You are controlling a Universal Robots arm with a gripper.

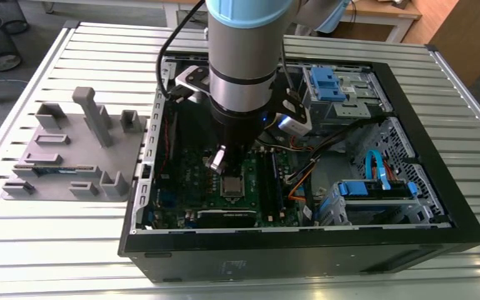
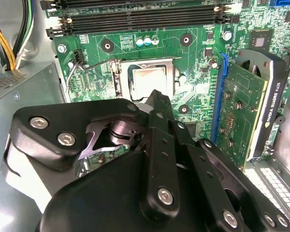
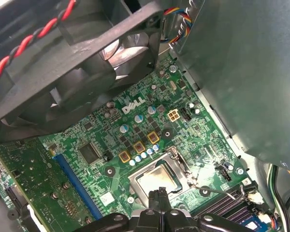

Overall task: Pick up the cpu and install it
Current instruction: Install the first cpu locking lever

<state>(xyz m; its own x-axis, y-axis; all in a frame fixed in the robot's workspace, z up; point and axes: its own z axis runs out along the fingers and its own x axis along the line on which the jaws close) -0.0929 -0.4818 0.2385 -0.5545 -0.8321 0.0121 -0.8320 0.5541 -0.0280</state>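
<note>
The computer case [image 1: 307,259] lies open on the worktop [image 1: 57,250]; a holder block [image 1: 73,156] stands just beside it, at the exterior view's left; the arm [image 1: 242,62] comes down into the case from above; on the floor of the case lies the motherboard [image 2: 193,63]; the cpu [image 2: 147,79] sits in its socket on this board, directly under the arm; the memory slots [image 2: 135,19] run beside the socket, at the exterior view's right; the graphics card [image 2: 241,106] stands on the board, nearer to the exterior camera; the drive bays [image 1: 336,84] are in the far corner, at the exterior view's right.

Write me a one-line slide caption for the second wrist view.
Gripper hovers close over the cpu lying in its socket on the green motherboard.
</note>
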